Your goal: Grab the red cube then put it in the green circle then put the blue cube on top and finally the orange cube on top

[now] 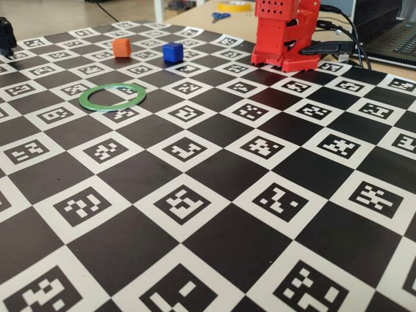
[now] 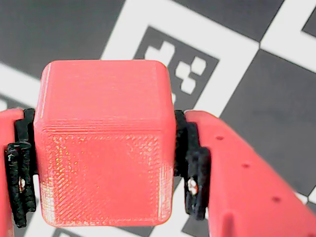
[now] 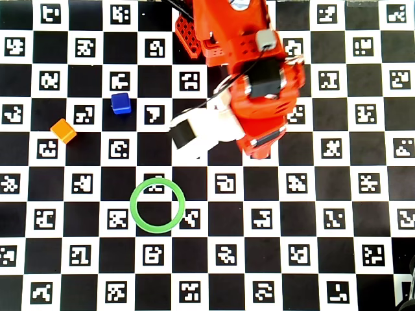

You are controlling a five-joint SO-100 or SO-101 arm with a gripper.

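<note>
Jaws clamped on red cube (image 2: 106, 143), held above the checkered surface (image 1: 214, 253).
Overhead: green circle (image 3: 157, 205) lies empty near centre; blue cube (image 3: 120, 103) & orange cube (image 3: 63, 130) sit apart, far left.

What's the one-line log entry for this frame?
gripper: shut on red cube, lifted | green ring: empty | blue cube: on board, untouched | orange cube: on board, untouched | stage: carrying red
</note>
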